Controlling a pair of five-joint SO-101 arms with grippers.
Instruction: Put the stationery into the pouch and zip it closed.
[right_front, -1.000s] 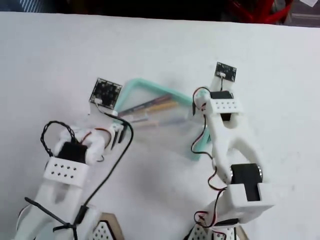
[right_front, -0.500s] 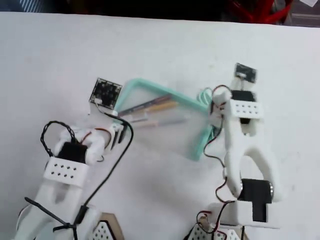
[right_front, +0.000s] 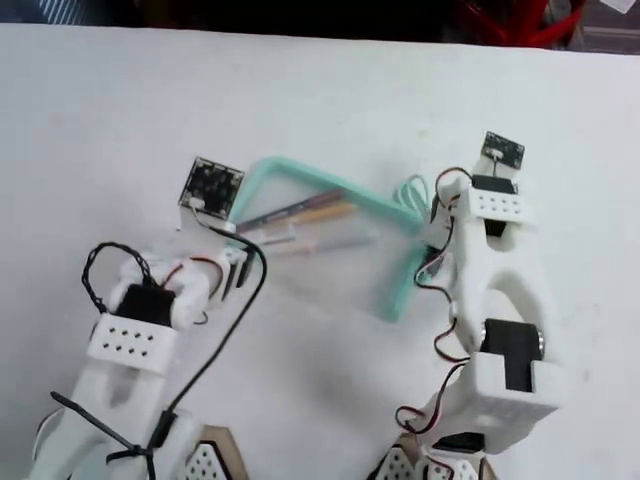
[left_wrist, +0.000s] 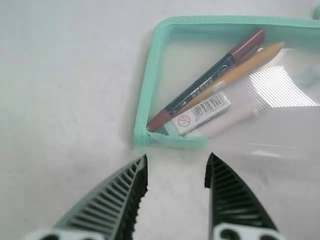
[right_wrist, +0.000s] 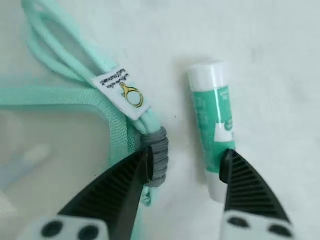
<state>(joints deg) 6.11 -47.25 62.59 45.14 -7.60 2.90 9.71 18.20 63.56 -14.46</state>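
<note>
A clear pouch (right_front: 335, 250) with a mint-green border lies mid-table; through its side I see pens (left_wrist: 220, 75) and a white barcoded item (left_wrist: 202, 112). My left gripper (left_wrist: 175, 162) is open, just short of the pouch's near left corner (right_front: 235, 272). My right gripper (right_wrist: 186, 157) is open at the pouch's right end. Its one finger (right_wrist: 132, 180) is by the grey zipper pull (right_wrist: 157, 150) and tagged mint cord (right_wrist: 65, 55). A green-and-white glue stick (right_wrist: 214, 122) lies on the table outside the pouch, its lower end against the other finger (right_wrist: 245, 185).
The white table (right_front: 120, 100) is bare to the left and behind the pouch. A dark edge and red objects (right_front: 520, 25) line the far side. Both arm bases stand at the near edge, with loose wires (right_front: 225, 330) hanging beside them.
The right arm has swung to the right, from over the pouch's right part to just past its right end. The mint cord loop now shows. The left arm has kept still.
</note>
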